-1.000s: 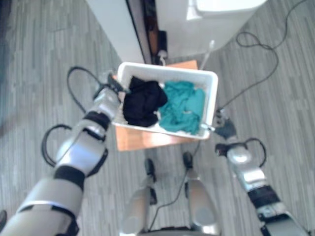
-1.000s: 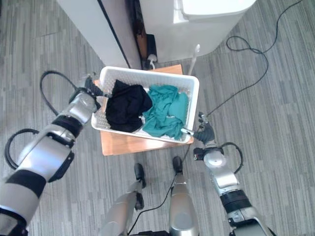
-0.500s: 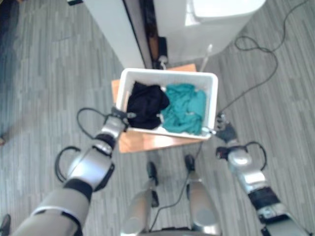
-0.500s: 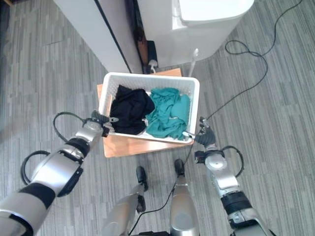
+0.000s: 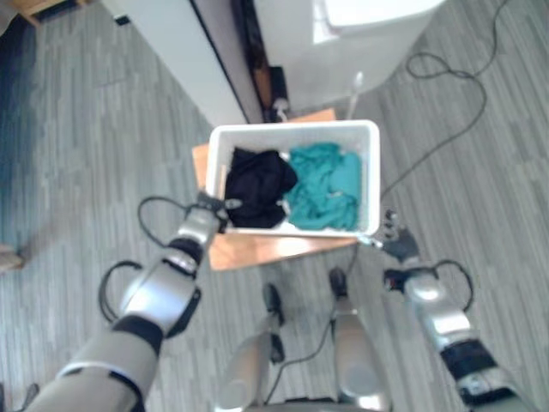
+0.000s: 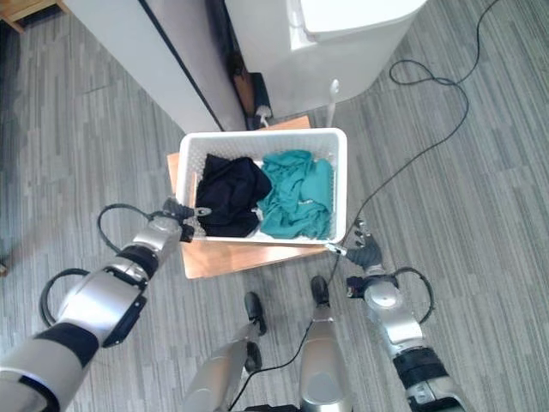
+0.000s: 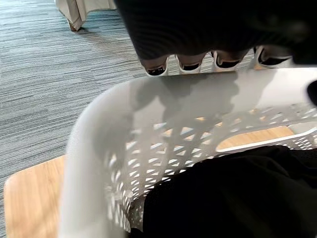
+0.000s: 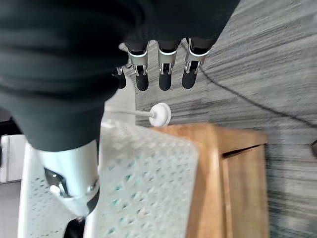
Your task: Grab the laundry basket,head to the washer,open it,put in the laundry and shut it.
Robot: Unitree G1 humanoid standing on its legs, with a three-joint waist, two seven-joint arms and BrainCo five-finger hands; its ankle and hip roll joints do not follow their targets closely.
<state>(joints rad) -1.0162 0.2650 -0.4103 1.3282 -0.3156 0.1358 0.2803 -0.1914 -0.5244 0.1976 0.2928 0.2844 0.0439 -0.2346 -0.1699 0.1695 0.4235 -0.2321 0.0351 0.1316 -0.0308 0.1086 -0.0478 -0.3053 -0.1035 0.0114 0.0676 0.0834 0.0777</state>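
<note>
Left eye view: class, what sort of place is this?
Probably a home laundry corner: a white laundry basket holding black and teal clothes on a wooden stand, with a white washer behind.

Silver-grey arms with black bands, dark ribbed wrist covers, silver fingers (image 8: 165, 67) with dark tips

A white laundry basket (image 5: 371, 176) with black clothes (image 5: 256, 178) and teal clothes (image 5: 324, 185) is seen between the left hand (image 5: 212, 211) and the right hand (image 5: 395, 243), on a wooden stand (image 5: 257, 249).
</note>
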